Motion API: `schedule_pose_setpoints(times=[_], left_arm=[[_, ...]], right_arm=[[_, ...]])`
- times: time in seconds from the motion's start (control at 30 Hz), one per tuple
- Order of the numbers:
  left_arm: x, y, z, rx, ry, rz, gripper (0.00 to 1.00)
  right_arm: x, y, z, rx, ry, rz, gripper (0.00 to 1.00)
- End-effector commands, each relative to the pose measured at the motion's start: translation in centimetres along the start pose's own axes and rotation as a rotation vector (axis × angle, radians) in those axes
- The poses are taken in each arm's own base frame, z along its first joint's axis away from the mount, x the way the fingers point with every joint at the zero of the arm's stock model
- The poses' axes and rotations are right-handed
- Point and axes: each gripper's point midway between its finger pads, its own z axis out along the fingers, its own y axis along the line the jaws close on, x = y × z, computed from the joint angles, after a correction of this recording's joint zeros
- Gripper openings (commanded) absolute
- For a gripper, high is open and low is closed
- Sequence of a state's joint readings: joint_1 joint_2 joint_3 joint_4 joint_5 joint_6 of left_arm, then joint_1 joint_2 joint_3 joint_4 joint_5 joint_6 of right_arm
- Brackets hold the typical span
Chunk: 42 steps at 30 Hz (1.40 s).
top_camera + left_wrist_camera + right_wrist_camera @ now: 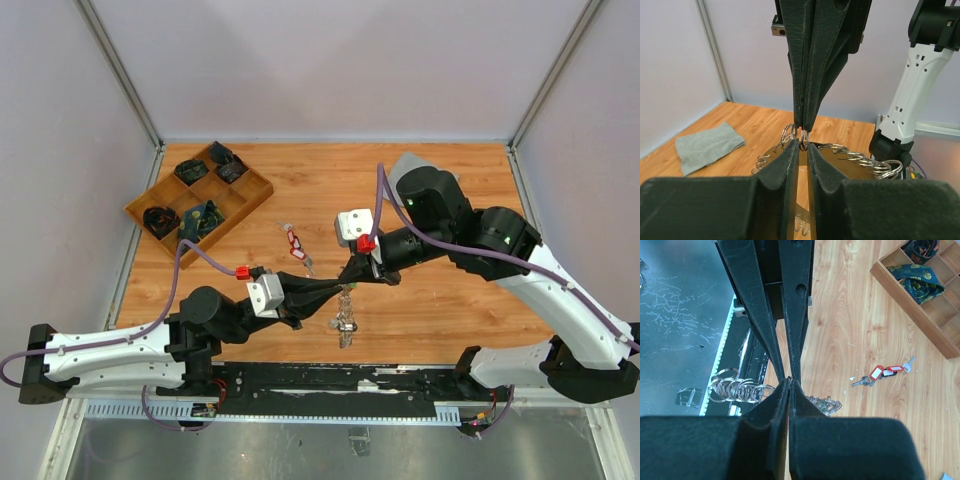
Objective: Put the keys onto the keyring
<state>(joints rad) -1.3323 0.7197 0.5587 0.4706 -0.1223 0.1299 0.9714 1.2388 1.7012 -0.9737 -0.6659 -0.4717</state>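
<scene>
The right gripper point(790, 386) is squeezed shut on the rim of the keyring point(346, 322), which hangs in the air between the two arms. The left gripper point(800, 150) meets it tip to tip with just a thin slit between its jaws, so I cannot tell if it grips the ring. The keys point(296, 246) lie in a little bunch on the table point(450, 200), a bit farther back and off to the left, slanting away from the arms, and the left gripper is a bit nearer, but I think the right one should fetch them.
</scene>
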Motion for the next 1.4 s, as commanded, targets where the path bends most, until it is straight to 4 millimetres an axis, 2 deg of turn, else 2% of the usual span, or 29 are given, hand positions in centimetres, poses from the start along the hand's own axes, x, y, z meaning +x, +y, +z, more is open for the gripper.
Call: schedule_pose_setpoints(times=[0.0, 0.23, 0.37, 0.7, 0.77, 0.87, 1.07, 1.2, 1.37], left_arm=[[-2.5, 0.5, 0.4, -0.029, -0.073, -0.015, 0.17], [-3.0, 0.4, 0.4, -0.025, -0.091, -0.023, 0.16], [-3.1, 0.5, 0.3, -0.031, -0.092, -0.024, 0.01], [-3.2, 1.3, -0.3, -0.067, -0.095, -0.012, 0.0], [-3.3, 1.2, -0.5, -0.061, -0.099, -0.008, 0.0], [-3.6, 1.2, -0.8, -0.054, -0.114, -0.006, 0.0], [-4.5, 0.1, -1.6, 0.013, -0.163, -0.015, 0.01], [-4.9, -0.5, -1.9, 0.048, -0.18, -0.016, 0.0], [-5.1, -1.6, -1.9, 0.108, -0.186, -0.009, 0.01]], right_arm=[[-1.3, 0.9, -0.2, -0.024, -0.056, -0.044, 0.01], [-0.9, 1.0, 0.0, -0.03, -0.045, -0.036, 0.0], [-0.7, 1.0, 0.0, -0.031, -0.039, -0.035, 0.01], [-1.3, 1.0, -0.5, -0.008, -0.059, -0.06, 0.01], [-1.5, 0.7, -0.9, 0.022, -0.07, -0.076, 0.06], [-1.8, 0.2, -1.7, 0.085, -0.088, -0.106, 0.22], [-0.8, -1.1, -3.1, 0.242, -0.107, -0.156, 0.32], [0.1, -1.6, -2.7, 0.294, -0.142, -0.183, 0.32], [-0.7, -1.7, -2.4, 0.303, -0.202, -0.239, 0.26]])
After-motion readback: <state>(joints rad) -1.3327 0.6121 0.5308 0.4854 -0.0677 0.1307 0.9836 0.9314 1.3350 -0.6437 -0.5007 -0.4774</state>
